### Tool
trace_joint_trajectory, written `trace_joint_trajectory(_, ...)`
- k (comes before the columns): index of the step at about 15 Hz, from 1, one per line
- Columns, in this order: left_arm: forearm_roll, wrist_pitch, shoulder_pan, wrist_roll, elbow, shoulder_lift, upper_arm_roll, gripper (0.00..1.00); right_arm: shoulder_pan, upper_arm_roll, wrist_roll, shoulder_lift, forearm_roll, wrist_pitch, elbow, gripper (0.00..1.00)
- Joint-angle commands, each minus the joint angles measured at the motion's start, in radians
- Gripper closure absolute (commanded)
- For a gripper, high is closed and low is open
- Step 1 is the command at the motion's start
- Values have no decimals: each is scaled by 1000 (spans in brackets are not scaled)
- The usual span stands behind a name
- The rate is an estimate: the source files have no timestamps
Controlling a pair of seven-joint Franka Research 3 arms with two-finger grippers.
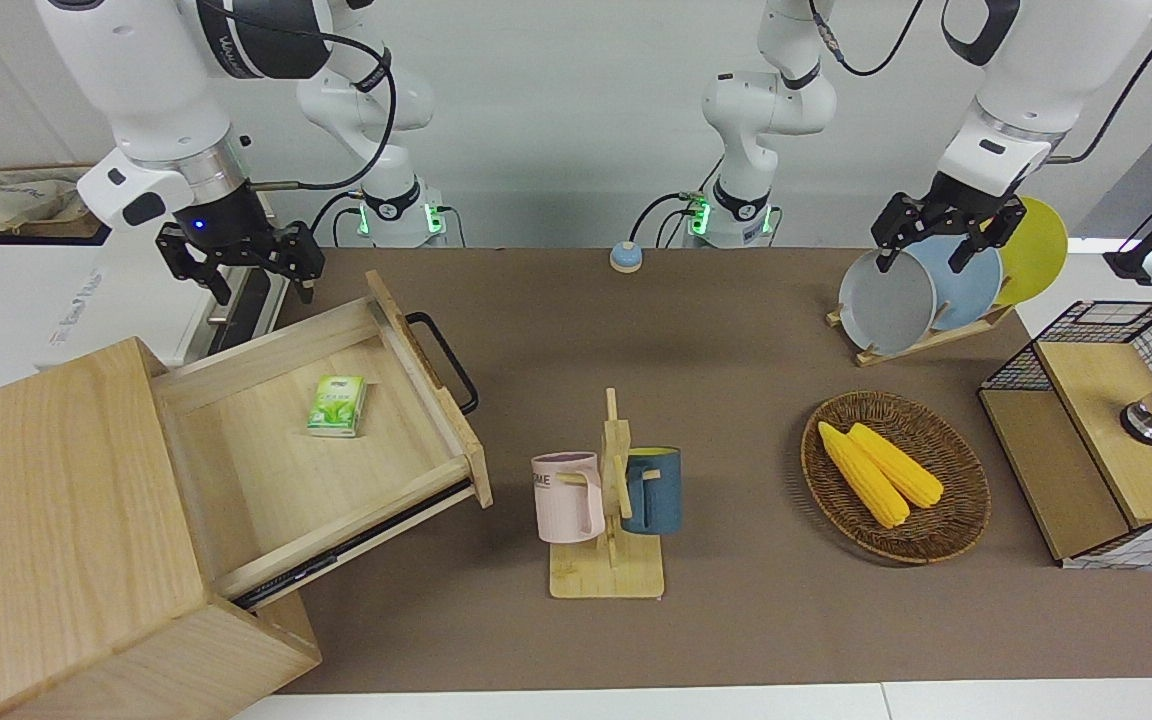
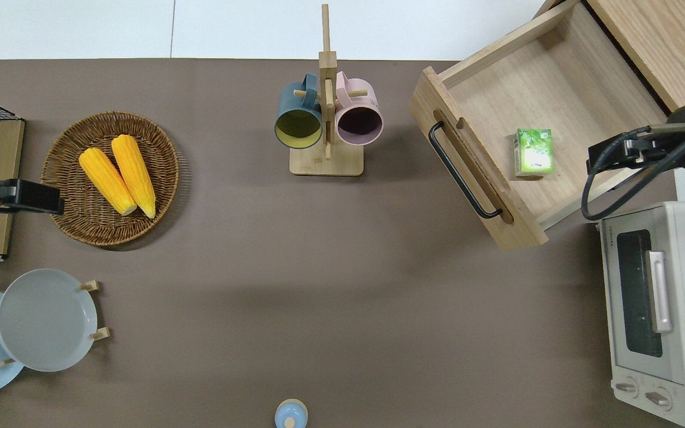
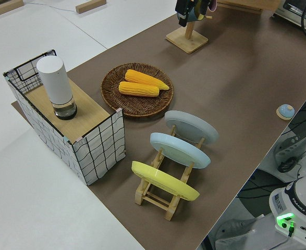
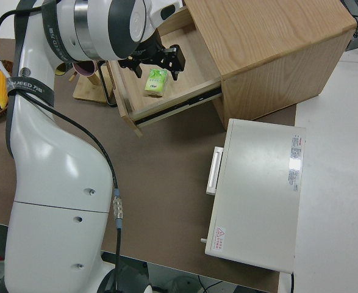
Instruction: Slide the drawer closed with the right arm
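While drawer (image 1: 336, 440) stands open, right hand (image 1: 254, 268) hovers spread, empty

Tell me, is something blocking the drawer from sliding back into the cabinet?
Nothing visible blocks it. The drawer stands pulled out of the cabinet, and only a small green packet lies flat inside. The right gripper is open above the drawer.

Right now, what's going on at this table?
The drawer stands pulled out of its cabinet, with a small green pack lying inside. The right gripper, fingers open, hangs over the drawer's edge nearer the robots, not touching the handle. Nothing is pushing the drawer yet. The left arm is parked.
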Motion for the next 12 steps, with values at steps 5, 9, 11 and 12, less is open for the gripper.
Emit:
trace_joint_trajectory(5,12,0,-17,8,20,13,17,5,-29,7,-23,-8,23,11,-15,13)
trace_joint_trajectory(9,12,0,-17,8,20,13,17,2,-29,9,-25,-8,19,10,-15,15)
trace_joint_trajectory(11,11,0,-17,8,20,13,17,2,-24,9,-22,-8,24,6,-15,23)
trace_joint_trajectory(12,12,0,-17,8,20,13,17,5,-24,9,-22,-8,29,6,-15,30)
